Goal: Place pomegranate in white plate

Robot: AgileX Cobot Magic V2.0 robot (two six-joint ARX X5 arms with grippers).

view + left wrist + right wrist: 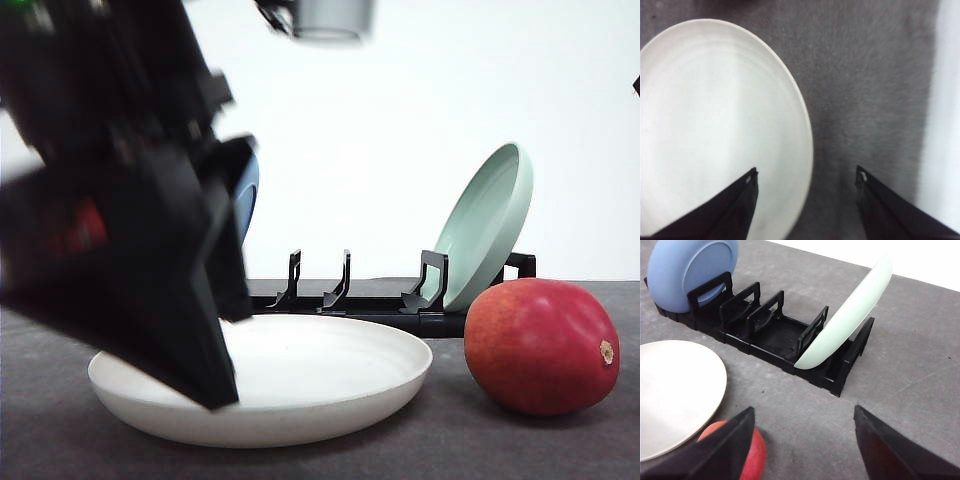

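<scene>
Though glossy and likely slippery, pomegranate [747,455]: firm, fairly heavy, just outside right gripper [805,445] jaws, spread. Best pinched across widest girth. Left gripper [805,200] likewise spread, straddling white plate [715,125] rim.

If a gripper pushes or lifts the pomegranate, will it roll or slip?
The pomegranate is roundish and rests on the flat grey table beside the white plate, so a sideways push would probably make it roll. Its skin looks smooth and glossy, so hard fingers may slip unless they close around its widest part. It looks solid, likely rather heavy for its size.
</scene>
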